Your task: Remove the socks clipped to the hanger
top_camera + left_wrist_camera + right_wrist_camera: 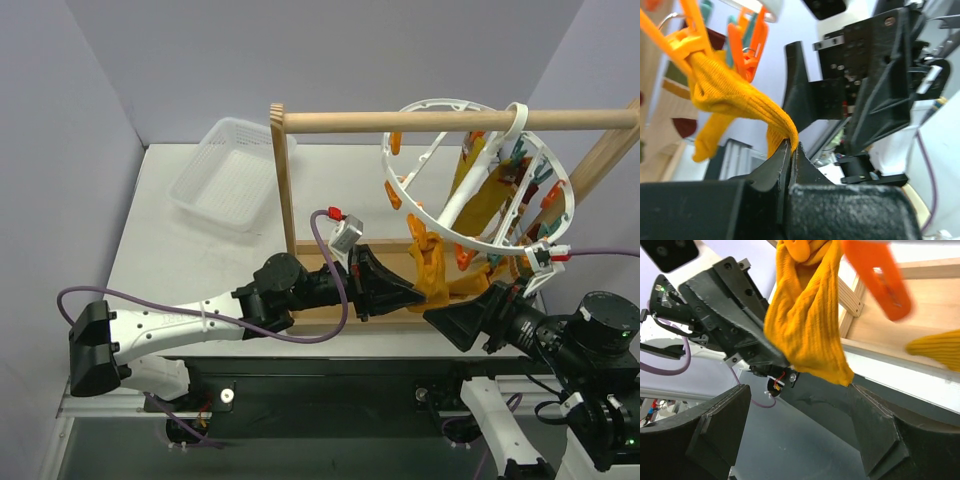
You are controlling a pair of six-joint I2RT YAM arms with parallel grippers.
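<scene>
Black left gripper [791, 147], lower centre of the overhead view, is clenched on the tip of a mustard-orange sock [432, 268]. That sock hangs right of centre from an orange clip [687, 45] on the white hanger [446, 102]. Further right, the right gripper [799, 390] has its jaws spread beneath the sock, grasping nothing.

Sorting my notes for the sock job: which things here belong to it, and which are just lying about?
Job: socks, hanger, wooden rack.
Lying about: basket.
</scene>
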